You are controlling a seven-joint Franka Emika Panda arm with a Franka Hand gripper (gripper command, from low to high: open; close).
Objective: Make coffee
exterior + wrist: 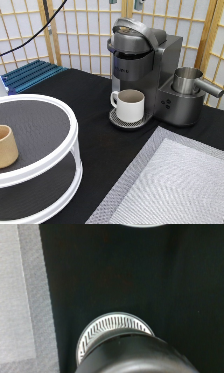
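Jaws: open, gripper's fingertips show apart at the top edge of the exterior view.

Exterior view: coffee machine [165,65] stands at 1 o'clock on the black table [95,100]. Small round dark-topped thing sits in the machine's top opening under the curved handle, apparently the coffee pod [124,30]; too small to be sure. White mug [131,105] stands upright right under the machine's head, about 12 o'clock from centre, handle facing 9 o'clock, on the round slotted drip tray [117,120]. Metal jug [187,80] sits on the machine's side at 2 o'clock, its handle sticking out toward 3 o'clock. White two-tier round stand [75,135] fills 8 o'clock; tan cup [6,146] upright on its upper tier, at the 9 o'clock edge, well apart from the mug. Blue ridged mat [32,75] at 10 o'clock. Grey mat [170,185] covers 5 o'clock, near the drip tray. Paper screen [75,30] behind it all at 12 o'clock.

Wrist view: looking straight down on the table [125,274]. Dark rounded body of the machine [130,353] overlaps the drip tray [112,323], slots showing. Strip of the grey mat [22,290] runs along one side. Pod and mug not seen.
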